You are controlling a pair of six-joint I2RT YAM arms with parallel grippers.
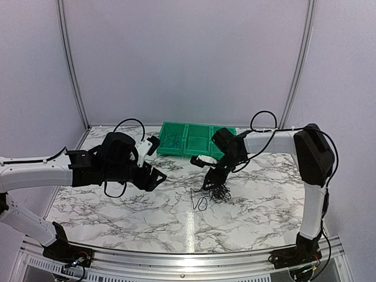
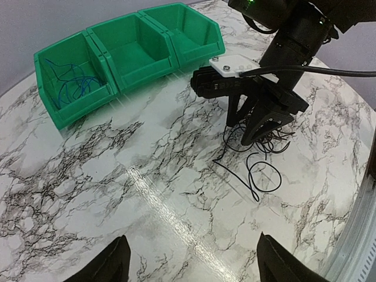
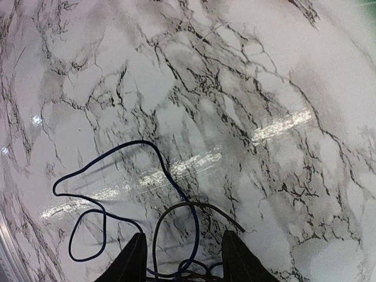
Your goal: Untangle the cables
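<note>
Marble-veined tabletop (image 1: pixel 117 205), tangled cables (image 1: pixel 216 194) (mostly black), green bins (image 1: pixel 185 140), pale walls (image 1: pixel 188 59)

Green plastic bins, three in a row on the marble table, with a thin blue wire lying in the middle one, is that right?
Not quite. Of the three green plastic bins in a row, the thin blue wire lies in the one at the row's left end, not the middle one, as the left wrist view shows.

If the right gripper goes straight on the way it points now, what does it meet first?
The cables: the right gripper points down at their loops, which lie between its open fingers. Right behind them is the marble table; the gap is hard to judge.
</note>
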